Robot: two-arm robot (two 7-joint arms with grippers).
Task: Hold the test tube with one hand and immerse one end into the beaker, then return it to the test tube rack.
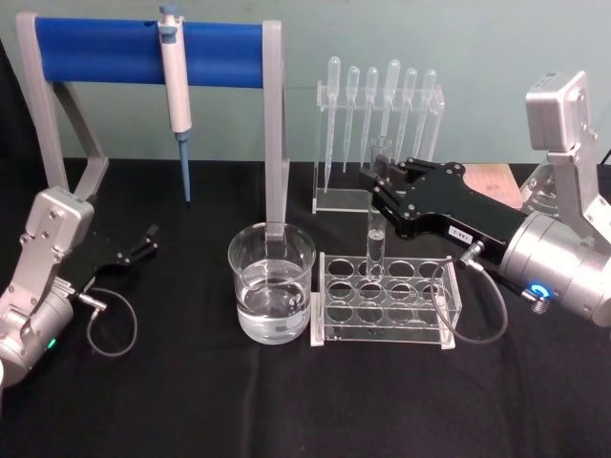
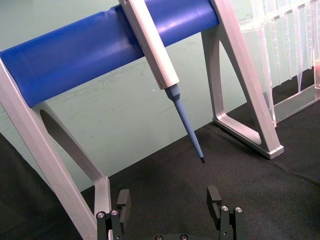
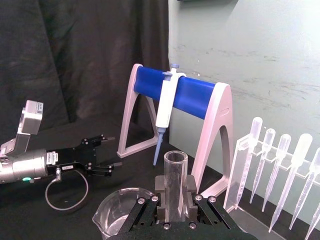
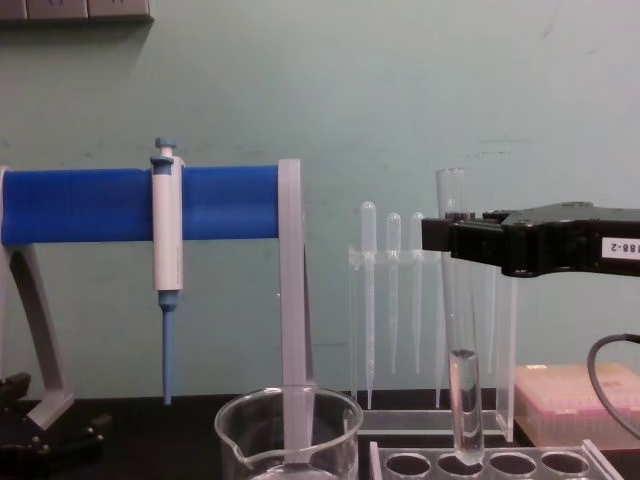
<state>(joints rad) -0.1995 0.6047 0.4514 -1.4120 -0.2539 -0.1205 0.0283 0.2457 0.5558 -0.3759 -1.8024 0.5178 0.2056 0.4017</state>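
Early in the task, by the look of it. On the black cloth-covered counter (image 1: 191,410), a wide clear glass beaker (image 1: 271,286) with a pour spout, partly filled with clear liquid, standing just to the left of the clear acrylic test tube rack (image 1: 387,301) with its round holes. Over the rack's back row, the long slim clear glass test tube (image 1: 376,234), upright, rounded end down at or just inside a hole; cannot tell whether seated on the bottom. Apart from the beaker, so not immersed now. Seemingly a short column of liquid in the tube's lower part in the chest view, though no dip has been made yet; possibly only glare in the glass, so judged with caution. Probably left to do: lifting the tube out, dipping one end in the beaker, returning it to the rack.

Reaching in from the right, low and nearly level above the rack: the silver right arm (image 1: 558,262) with a blue ring light, its black right tool (image 1: 380,183) clamped on the tube just below the open rim, one finger on each side. Parked at the left, near the foot of the grey-and-blue pipette stand (image 1: 148,52): the left tool (image 1: 145,243), fingers apart, holding nothing.
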